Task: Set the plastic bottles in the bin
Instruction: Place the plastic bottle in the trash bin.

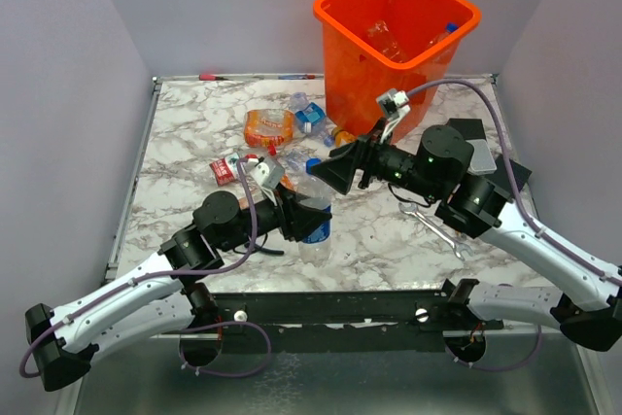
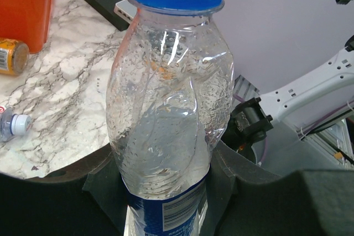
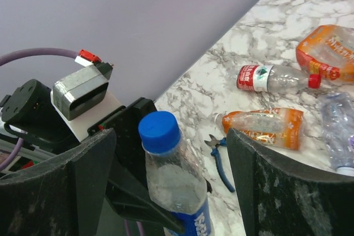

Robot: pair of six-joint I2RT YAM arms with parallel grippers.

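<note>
Blue-capped bottle [image 2: 166, 136]: middle held between left fingers [image 2: 61, 200].

- Left arm [image 1: 126, 289] reaches inward; left gripper [image 1: 299, 211] clamps a bottle [image 2: 166, 109].
- Right arm [image 1: 544, 240] folds toward it; right gripper [image 3: 171, 153] gapes, fingers [image 3: 287, 192] flanking the bottle, not touching.

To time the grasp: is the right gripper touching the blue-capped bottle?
Apart. Right wrist view: the right gripper straddles the blue-capped bottle, gap on each side.
</note>
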